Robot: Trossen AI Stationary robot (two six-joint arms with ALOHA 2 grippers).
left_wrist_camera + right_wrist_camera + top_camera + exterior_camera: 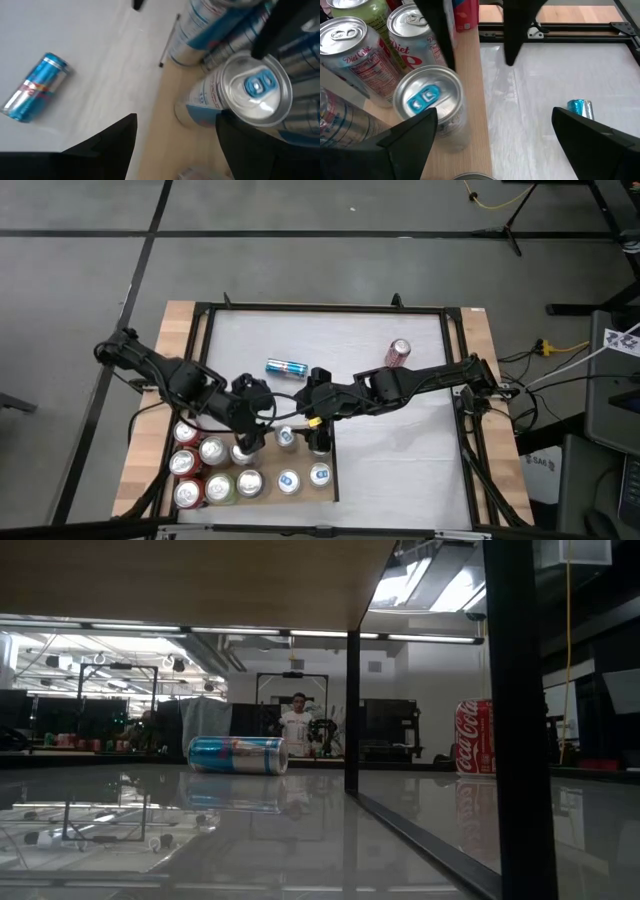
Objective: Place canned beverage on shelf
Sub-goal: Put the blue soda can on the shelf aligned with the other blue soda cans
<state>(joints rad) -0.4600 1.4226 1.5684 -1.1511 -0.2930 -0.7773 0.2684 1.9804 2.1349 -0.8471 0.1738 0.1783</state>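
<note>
A slim silver can with a blue tab point(255, 90) point(427, 97) point(286, 437) stands upright on the light-brown shelf point(155, 130) point(262, 502), close to the shelf's edge. My left gripper point(175, 150) point(477, 60) hangs open over that edge, pointing steeply down. One of its fingers is beside the can and the other is over the white table. My right gripper point(495, 145) point(318, 442) is wide open next to the same can, with nothing between its fingers. Several other cans point(215, 470) stand upright on the shelf. My left gripper has one finger point(440, 50) close against the far side of the can's top rim point(437, 70). I cannot tell whether that finger touches the rim. The can stands upright on the shelf by itself, outside the gap between the fingers.
A blue can point(286, 367) point(238, 754) lies on its side on the white table, and a red cola can point(398, 352) point(475, 737) stands farther right. Black frame bars point(352, 710) border the table. Free white surface lies right of the shelf point(400, 450).
</note>
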